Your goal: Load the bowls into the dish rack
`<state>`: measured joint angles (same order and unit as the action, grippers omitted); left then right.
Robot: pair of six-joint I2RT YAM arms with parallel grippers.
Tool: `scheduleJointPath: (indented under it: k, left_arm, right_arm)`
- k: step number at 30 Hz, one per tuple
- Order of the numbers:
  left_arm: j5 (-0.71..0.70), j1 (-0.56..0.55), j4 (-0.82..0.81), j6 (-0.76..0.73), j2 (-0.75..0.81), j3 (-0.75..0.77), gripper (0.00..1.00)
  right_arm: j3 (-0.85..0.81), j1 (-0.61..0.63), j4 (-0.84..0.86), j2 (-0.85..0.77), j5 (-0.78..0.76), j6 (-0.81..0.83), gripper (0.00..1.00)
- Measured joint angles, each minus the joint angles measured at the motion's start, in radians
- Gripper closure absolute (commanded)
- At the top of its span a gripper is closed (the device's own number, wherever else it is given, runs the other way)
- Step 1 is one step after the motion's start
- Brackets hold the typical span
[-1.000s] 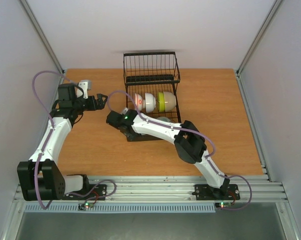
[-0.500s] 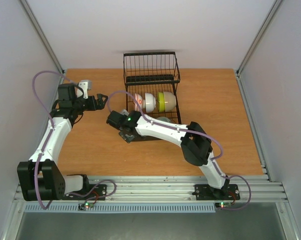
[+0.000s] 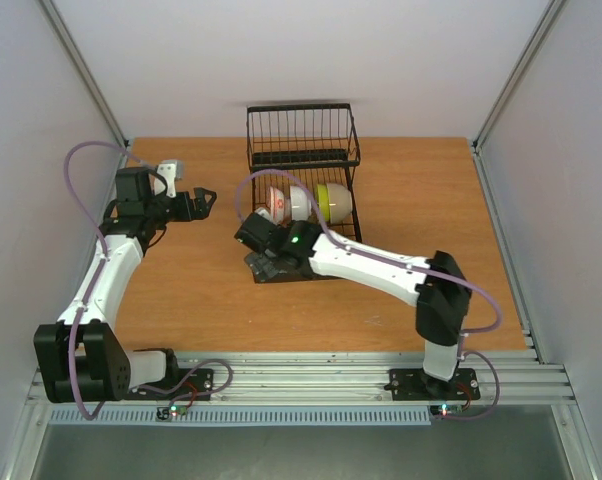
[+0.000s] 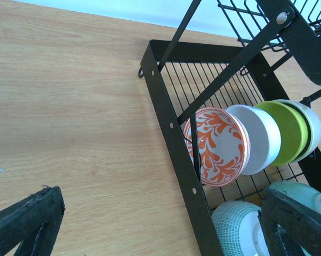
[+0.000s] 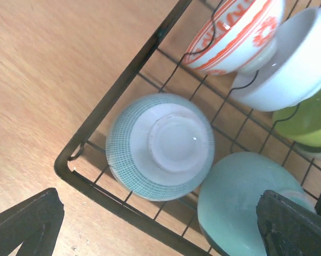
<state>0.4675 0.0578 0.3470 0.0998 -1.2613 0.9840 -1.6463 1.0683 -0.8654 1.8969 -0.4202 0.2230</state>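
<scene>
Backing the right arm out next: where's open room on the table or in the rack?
Bare table right of the dish rack to the wall, and left of it by the left hand. Rack floor behind the patterned bowl is free. Its near end, holding two more bowls, is crowded.

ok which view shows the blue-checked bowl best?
Right wrist. The checked bowl is whole and mid-frame, upside down in the corner of the rack. Left wrist catches only part of it at the bottom edge, behind the rack rail. In the top view the right arm covers it.
</scene>
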Motion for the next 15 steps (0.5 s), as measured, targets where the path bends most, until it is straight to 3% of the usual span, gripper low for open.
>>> scheduleJointPath:
  k: [7, 15]
  left_arm:
    - [0.019, 0.000, 0.000, -0.003, 0.000, 0.000, 0.01]
    - [0.023, 0.000, 0.000, -0.004, 0.000, 0.000, 0.01]
  right_arm:
    - [0.127, -0.100, 0.077, -0.193, 0.018, -0.017, 0.01]
    - [0.370, -0.482, 0.125, -0.342, 0.052, -0.095, 0.02]
